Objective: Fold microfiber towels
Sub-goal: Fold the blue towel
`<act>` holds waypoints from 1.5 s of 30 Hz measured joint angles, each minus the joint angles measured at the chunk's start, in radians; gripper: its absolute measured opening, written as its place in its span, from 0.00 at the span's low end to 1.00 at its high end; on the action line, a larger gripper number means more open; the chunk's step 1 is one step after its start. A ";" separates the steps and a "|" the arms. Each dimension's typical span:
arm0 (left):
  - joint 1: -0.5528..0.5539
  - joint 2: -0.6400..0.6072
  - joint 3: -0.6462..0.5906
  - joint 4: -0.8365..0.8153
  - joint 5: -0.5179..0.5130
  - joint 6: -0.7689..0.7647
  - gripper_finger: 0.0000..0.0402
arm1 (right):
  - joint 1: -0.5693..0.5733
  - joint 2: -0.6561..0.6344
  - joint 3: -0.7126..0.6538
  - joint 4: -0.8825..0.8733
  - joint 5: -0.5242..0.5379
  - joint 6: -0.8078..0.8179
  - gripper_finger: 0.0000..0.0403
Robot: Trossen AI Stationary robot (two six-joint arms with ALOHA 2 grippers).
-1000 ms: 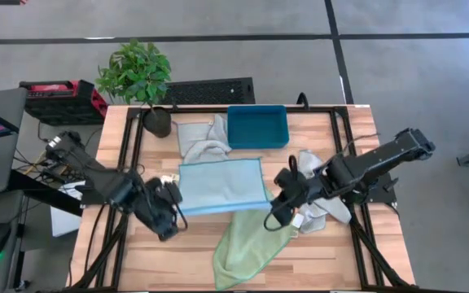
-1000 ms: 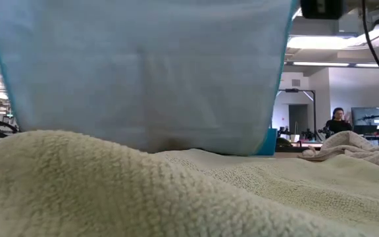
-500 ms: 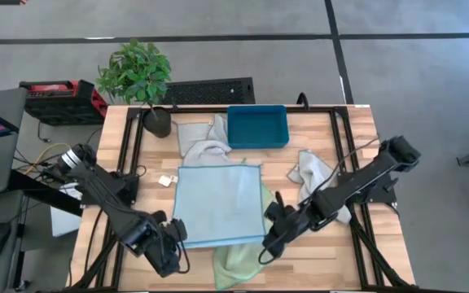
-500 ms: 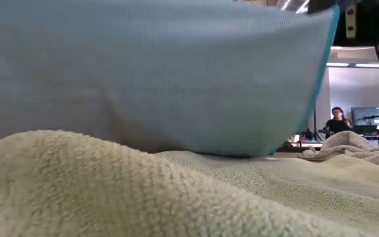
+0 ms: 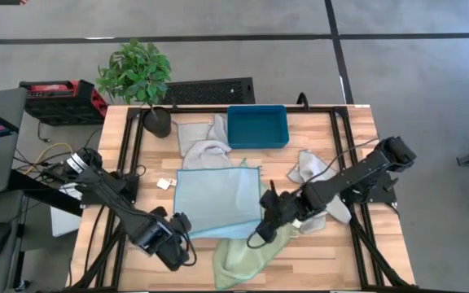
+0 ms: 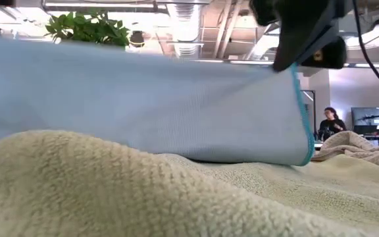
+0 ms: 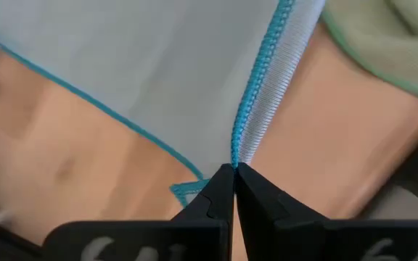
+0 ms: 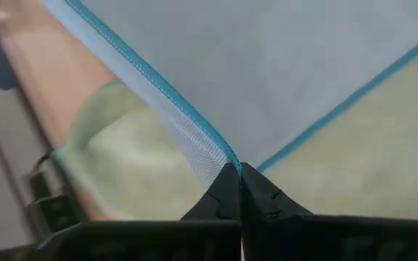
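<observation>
Over the wooden table [image 5: 344, 134], my left gripper [image 7: 234, 171] and right gripper [image 8: 236, 170] pinch the blue towel [image 5: 216, 199] corners tight, so pulling unevenly could tug one corner free or drag the green towel [image 5: 247, 248].

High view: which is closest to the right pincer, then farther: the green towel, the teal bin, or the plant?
From the right pincer:
1. Green towel, just beside and below it, table's front.
2. Teal bin, at the table's back edge.
3. Plant, back left corner.
</observation>
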 joint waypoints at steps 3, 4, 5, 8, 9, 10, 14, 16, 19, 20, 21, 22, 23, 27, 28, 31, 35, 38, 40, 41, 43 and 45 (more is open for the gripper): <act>0.039 0.010 -0.001 -0.033 -0.033 -0.002 0.00 | -0.045 0.010 0.001 -0.012 0.022 -0.055 0.01; 0.050 0.015 -0.001 -0.040 -0.040 -0.005 0.00 | -0.063 0.017 0.001 -0.013 0.022 -0.073 0.01; 0.057 0.019 -0.002 -0.055 -0.052 -0.011 0.00 | -0.078 0.021 -0.002 -0.025 0.023 -0.086 0.01; 0.095 0.044 -0.002 -0.092 -0.097 -0.027 0.00 | -0.117 0.027 0.002 -0.036 0.049 -0.118 0.01; 0.102 0.056 -0.002 -0.102 -0.112 -0.028 0.00 | -0.131 0.034 0.002 -0.041 0.059 -0.128 0.01; 0.113 0.068 -0.002 -0.115 -0.123 -0.029 0.00 | -0.142 0.037 -0.002 -0.059 0.072 -0.134 0.01; 0.156 0.096 -0.002 -0.160 -0.182 -0.031 0.00 | -0.180 0.034 0.000 -0.082 0.128 -0.161 0.01; 0.179 0.098 -0.003 -0.180 -0.221 -0.032 0.00 | -0.202 0.034 0.000 -0.090 0.151 -0.189 0.01; 0.216 0.098 -0.002 -0.219 -0.257 -0.031 0.00 | -0.236 0.031 0.000 -0.086 0.156 -0.245 0.01; 0.227 0.098 -0.002 -0.235 -0.261 -0.026 0.00 | -0.245 0.031 0.000 -0.085 0.157 -0.272 0.01; 0.238 0.098 -0.002 -0.251 -0.262 -0.017 0.00 | -0.253 0.031 0.000 -0.080 0.158 -0.290 0.01; 0.249 0.098 -0.002 -0.265 -0.262 -0.003 0.00 | -0.259 0.031 0.000 -0.077 0.163 -0.303 0.01; 0.259 0.097 -0.002 -0.272 -0.266 0.015 0.00 | -0.265 0.031 0.000 -0.078 0.173 -0.312 0.01; 0.295 0.097 -0.002 -0.272 -0.315 0.133 0.00 | -0.290 0.031 0.000 -0.079 0.199 -0.346 0.01; 0.302 0.097 -0.002 -0.272 -0.327 0.168 0.00 | -0.295 0.031 0.000 -0.079 0.199 -0.361 0.01; 0.330 0.097 -0.003 -0.272 -0.342 0.245 0.00 | -0.309 0.031 0.000 -0.079 0.199 -0.392 0.01; 0.367 0.097 -0.003 -0.272 -0.342 0.284 0.00 | -0.314 0.031 0.000 -0.079 0.200 -0.413 0.01; 0.394 0.097 -0.002 -0.272 -0.341 0.288 0.00 | -0.319 0.031 0.000 -0.079 0.200 -0.421 0.02; 0.411 0.097 -0.002 -0.274 -0.342 0.288 0.00 | -0.320 0.031 0.000 -0.079 0.202 -0.423 0.02; 0.419 0.097 -0.002 -0.277 -0.343 0.288 0.00 | -0.323 0.031 0.000 -0.079 0.208 -0.423 0.02; 0.433 0.097 -0.002 -0.285 -0.349 0.294 0.00 | -0.325 0.031 0.000 -0.080 0.231 -0.424 0.02; 0.449 0.097 -0.002 -0.283 -0.349 0.312 0.00 | -0.328 0.031 0.000 -0.079 0.250 -0.432 0.02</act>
